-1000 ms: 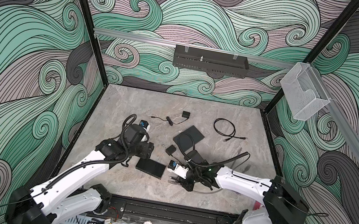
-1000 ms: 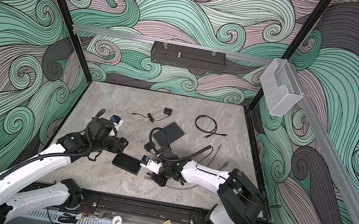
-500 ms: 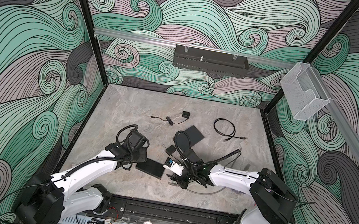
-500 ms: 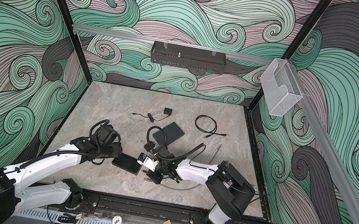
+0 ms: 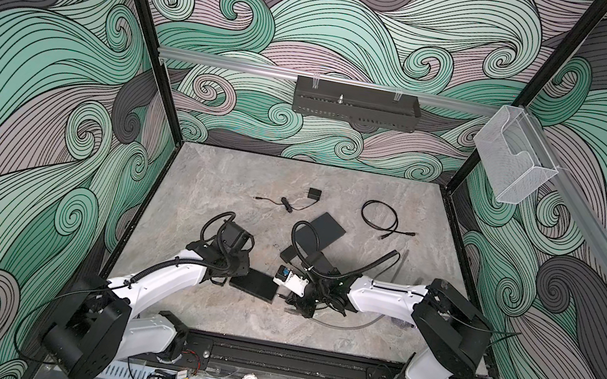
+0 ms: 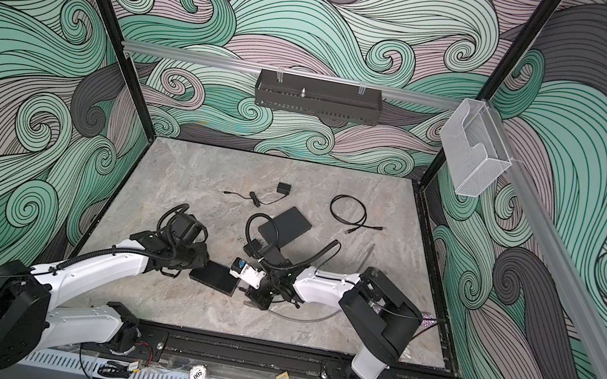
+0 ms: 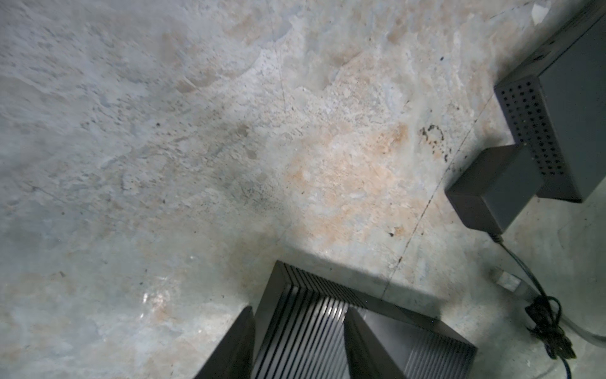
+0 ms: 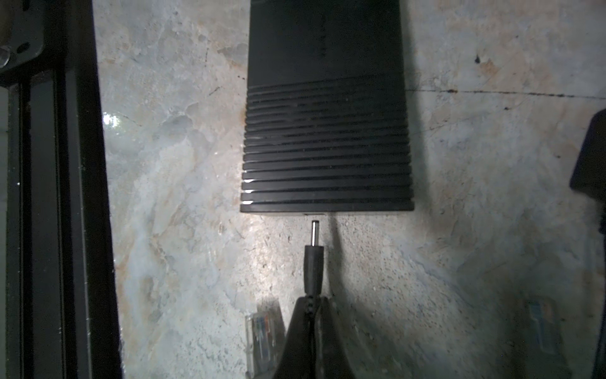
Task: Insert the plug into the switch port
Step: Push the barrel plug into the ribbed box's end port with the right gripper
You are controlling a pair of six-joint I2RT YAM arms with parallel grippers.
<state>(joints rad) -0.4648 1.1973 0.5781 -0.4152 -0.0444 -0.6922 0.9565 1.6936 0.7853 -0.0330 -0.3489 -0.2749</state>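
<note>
Because left jaws stand apart, switch (image 8: 328, 147) unbraced, the plug (image 8: 313, 262) clamped in right jaws may shove it rather than seat.

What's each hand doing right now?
Left hand: fingers apart astride the switch end; whether it grips cannot be told.
Right hand: closed on the plug, tip just short of the switch.

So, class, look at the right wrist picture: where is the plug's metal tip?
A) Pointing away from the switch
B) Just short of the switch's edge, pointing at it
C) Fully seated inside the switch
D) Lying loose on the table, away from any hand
B: the plug, pinched in the right hand, points its bare metal tip at the switch, with a small gap showing between them.
</note>
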